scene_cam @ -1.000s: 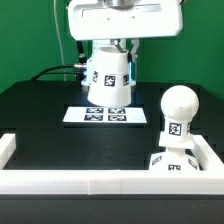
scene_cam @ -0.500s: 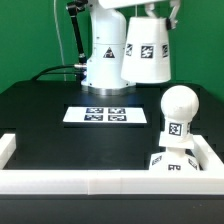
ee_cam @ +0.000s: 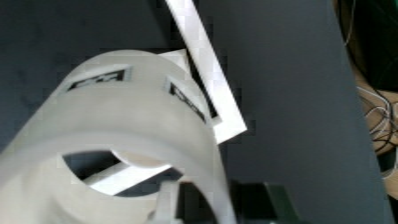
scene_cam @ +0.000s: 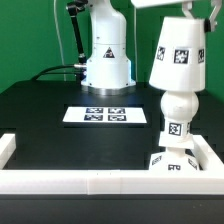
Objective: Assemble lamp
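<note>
White plastic shade (scene_cam: 177, 59), a truncated cone with square tags, hangs at the upper right of the exterior frame, its wide mouth just over the ball-shaped bulb (scene_cam: 179, 104). The bulb stands on the blocky base (scene_cam: 172, 160) at the lower right, inside the corner formed by the white border rails (scene_cam: 110, 180). The gripper (ee_cam: 217, 197) is only partly visible in the wrist view; it is judged clamped on the shade wall, since nothing else supports the part.

Risk: the shade appears slightly tilted. A descent off axis could catch the rim on the bulb and topple or shift the bulb and base assembly.

Surface: black matte table (scene_cam: 40, 120), with the marker board (scene_cam: 107, 115) lying flat at centre. Green backdrop behind.
</note>
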`<state>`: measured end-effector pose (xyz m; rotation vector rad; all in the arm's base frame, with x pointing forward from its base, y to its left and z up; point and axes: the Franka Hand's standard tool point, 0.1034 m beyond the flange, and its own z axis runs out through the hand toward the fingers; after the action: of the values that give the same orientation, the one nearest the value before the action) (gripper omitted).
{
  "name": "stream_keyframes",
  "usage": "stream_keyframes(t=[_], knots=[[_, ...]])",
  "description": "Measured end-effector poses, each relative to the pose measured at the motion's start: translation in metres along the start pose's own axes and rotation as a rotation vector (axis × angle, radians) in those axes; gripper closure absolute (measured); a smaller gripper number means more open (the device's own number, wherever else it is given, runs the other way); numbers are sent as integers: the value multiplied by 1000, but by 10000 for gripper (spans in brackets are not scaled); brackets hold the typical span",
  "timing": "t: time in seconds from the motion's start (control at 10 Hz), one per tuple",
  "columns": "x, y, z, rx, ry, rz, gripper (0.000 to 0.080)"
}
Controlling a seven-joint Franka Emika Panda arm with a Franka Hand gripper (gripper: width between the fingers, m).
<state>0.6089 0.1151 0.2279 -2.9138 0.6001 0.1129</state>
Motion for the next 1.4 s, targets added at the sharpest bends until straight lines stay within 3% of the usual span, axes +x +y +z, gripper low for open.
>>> stream_keyframes(t=[0.5,0.8,1.3,1.4], knots=[[1,3,59,-46,-28,-2,754],[5,8,82,-58,-24,-2,754],[6,7,81,-57,-21,-1,754],[6,7,79,-55,-19,-1,666]])
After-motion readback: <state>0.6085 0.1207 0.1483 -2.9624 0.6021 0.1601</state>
